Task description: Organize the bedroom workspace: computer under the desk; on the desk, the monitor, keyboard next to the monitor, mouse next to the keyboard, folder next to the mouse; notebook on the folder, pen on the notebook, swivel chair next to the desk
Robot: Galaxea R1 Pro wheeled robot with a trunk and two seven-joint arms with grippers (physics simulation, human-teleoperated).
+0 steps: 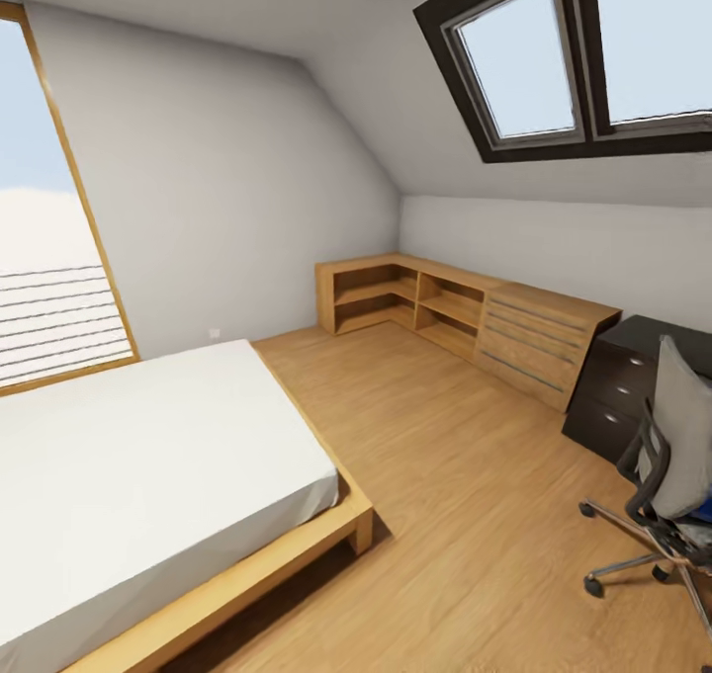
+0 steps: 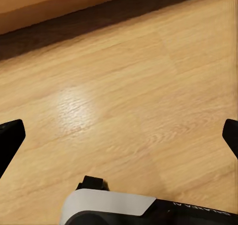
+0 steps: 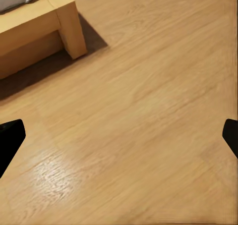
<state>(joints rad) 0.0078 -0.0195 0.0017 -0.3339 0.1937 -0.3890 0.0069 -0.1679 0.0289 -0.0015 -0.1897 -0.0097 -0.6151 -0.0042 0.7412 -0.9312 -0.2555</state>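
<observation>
My floor [image 1: 445, 475] is light wood — smooth, with a soft sheen. Swivel chair [image 1: 672, 456]: grey cloth, metal base. Bed frame [image 3: 54, 27] — matt wood.

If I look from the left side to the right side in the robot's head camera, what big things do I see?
Tall window → bed → open wooden shelves → light-wood chest of drawers → dark drawer unit of the desk → swivel chair, with a bit of the blue folder on its seat.
</observation>
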